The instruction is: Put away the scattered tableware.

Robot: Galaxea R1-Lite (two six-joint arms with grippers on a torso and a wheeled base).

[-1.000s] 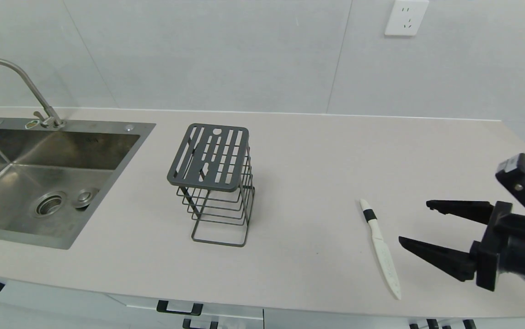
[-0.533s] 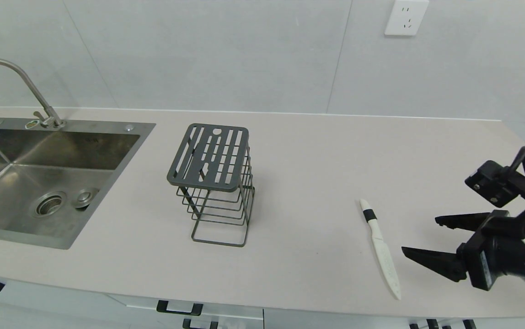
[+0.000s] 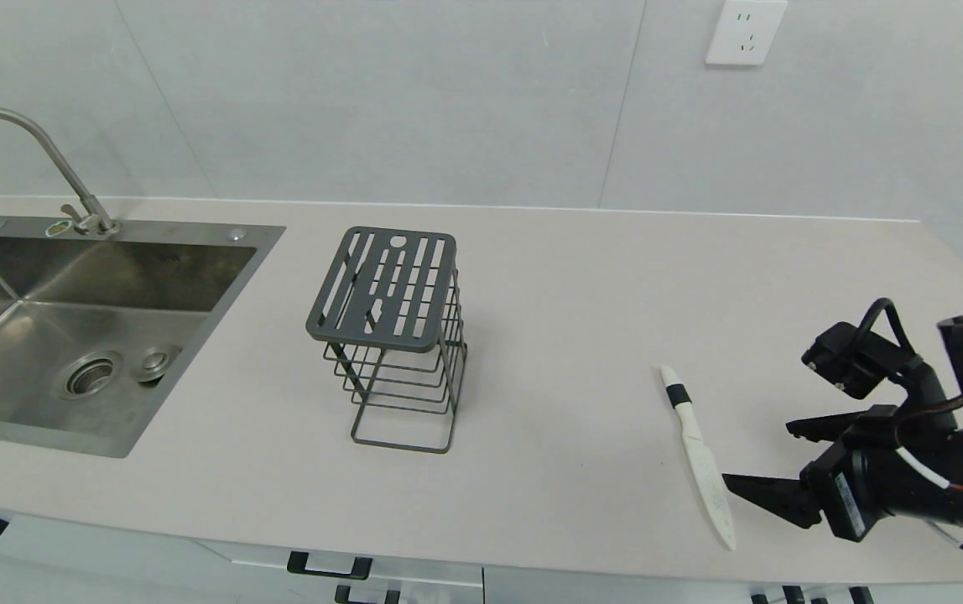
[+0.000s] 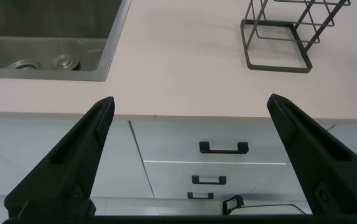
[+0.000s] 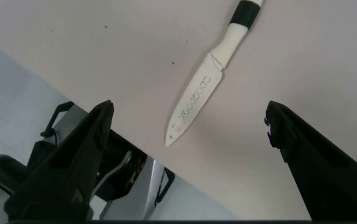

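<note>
- The sink [image 3: 163, 228] is set into the left end of the bench [image 3: 582, 302], and nothing of the task lies in it.
- The left gripper [image 4: 191, 102] hangs in front of the bench's front edge, over the drawer fronts [image 4: 222, 147]. Its jaws are wide apart and hold nothing.
- The slotted rack [image 3: 372, 340] stands upright near the middle of the bench, a little toward the sink and well apart from the knife. Its slotted top plate faces up. It is probably where the knife belongs.
- The knife [image 3: 697, 453] lies flat toward the right end of the bench, near the front edge.
  - Its long axis runs roughly from back to front and leans slightly rightward toward the front.
  - The handle, with its dark band, points to the back wall. The blade tip points at the front edge and stops just short of it.
- The right gripper [image 3: 760, 455] sits low over the bench just to the right of the blade, with its jaws spread wide and empty. In the right wrist view the knife [image 5: 206, 87] lies ahead of the open fingers, not yet between them.
- The step in hand looks like the approach for the pick-up.
  - The next move likely calls for shifting left over the knife and straddling it across its width, preferably at the handle.
  - A thin, flat blade near the edge could skid or slip off if it is nudged.
</note>
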